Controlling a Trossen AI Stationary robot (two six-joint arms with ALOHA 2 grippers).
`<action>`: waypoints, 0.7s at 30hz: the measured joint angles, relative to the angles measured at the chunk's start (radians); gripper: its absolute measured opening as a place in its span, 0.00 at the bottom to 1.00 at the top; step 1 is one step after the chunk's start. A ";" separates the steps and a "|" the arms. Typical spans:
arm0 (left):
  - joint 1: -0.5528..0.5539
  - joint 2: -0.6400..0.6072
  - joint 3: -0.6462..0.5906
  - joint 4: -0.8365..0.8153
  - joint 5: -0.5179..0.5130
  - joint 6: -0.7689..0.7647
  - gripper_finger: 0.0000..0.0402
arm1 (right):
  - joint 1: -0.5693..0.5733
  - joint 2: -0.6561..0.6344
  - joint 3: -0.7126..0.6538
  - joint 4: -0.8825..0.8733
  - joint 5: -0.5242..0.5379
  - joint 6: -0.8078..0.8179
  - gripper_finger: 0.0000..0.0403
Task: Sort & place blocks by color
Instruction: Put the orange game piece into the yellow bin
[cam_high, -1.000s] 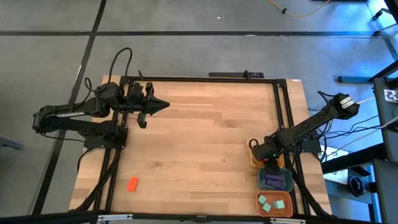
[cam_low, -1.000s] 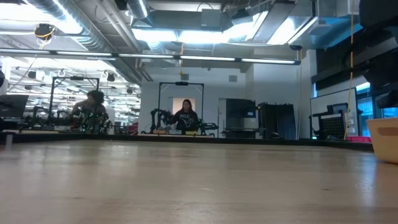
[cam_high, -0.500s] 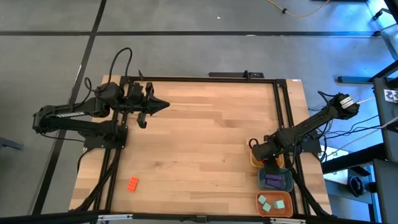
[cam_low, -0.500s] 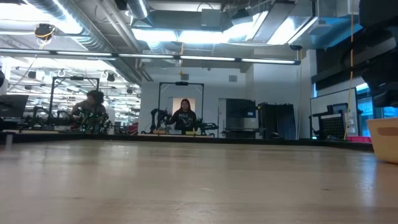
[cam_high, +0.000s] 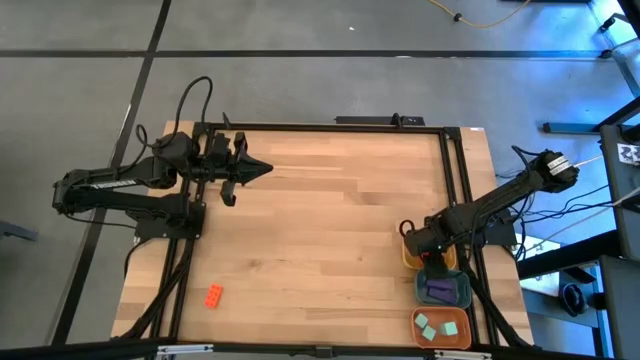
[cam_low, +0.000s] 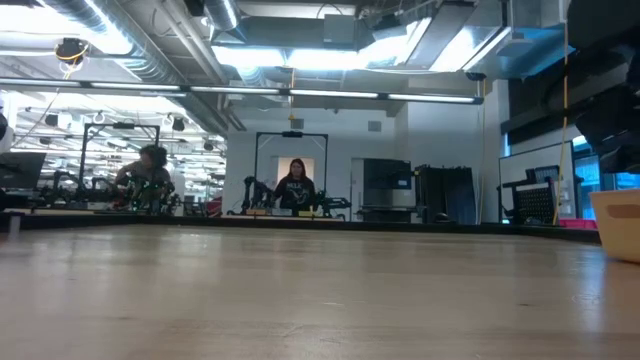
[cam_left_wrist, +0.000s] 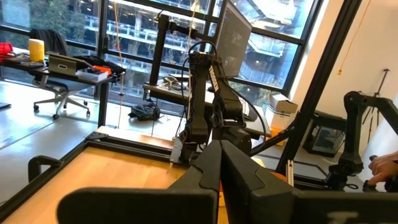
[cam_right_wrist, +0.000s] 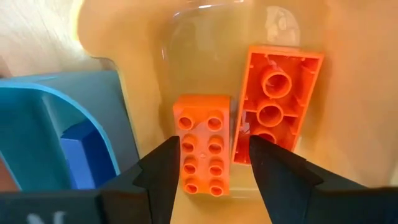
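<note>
My right gripper (cam_right_wrist: 211, 167) hangs just over the yellow tray (cam_right_wrist: 348, 93), fingers spread apart with nothing between them. Beneath the gap lies an orange block (cam_right_wrist: 203, 143), studs up, and beside it, touching or nearly so, a longer orange bar (cam_right_wrist: 277, 102) lying hollow side up. From above, the right gripper (cam_high: 420, 240) has drifted a little toward the table's middle compared with a second ago, while the trays stayed where they were. I take that to mean I am lining up to grasp an orange brick.

One orange brick (cam_high: 214, 295) lies alone near the table's front left corner, well apart from the trays. The blue-grey tray (cam_high: 445, 289) holds purple blocks (cam_high: 438, 290) and the orange tray (cam_high: 441, 327) holds green ones (cam_high: 432, 326); I cannot count them surely from this height.

The blocks are hard moulded plastic, glossy, with round studs on one face and open tubes on the other. The trays are smooth, rounded, slightly translucent plastic on a pale wooden table (cam_high: 320, 220).

My left gripper (cam_high: 255, 169) waits at the far left edge, its fingers pressed together.
</note>
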 joint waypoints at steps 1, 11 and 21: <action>0.000 0.000 0.000 0.000 0.000 0.000 0.00 | 0.000 0.000 0.001 -0.003 0.002 0.000 0.48; 0.000 0.000 0.000 0.000 0.000 0.000 0.00 | -0.001 -0.033 0.155 -0.208 0.015 -0.126 0.48; 0.000 -0.001 0.000 0.000 0.000 -0.001 0.00 | -0.001 -0.322 0.251 -0.176 0.077 0.107 0.47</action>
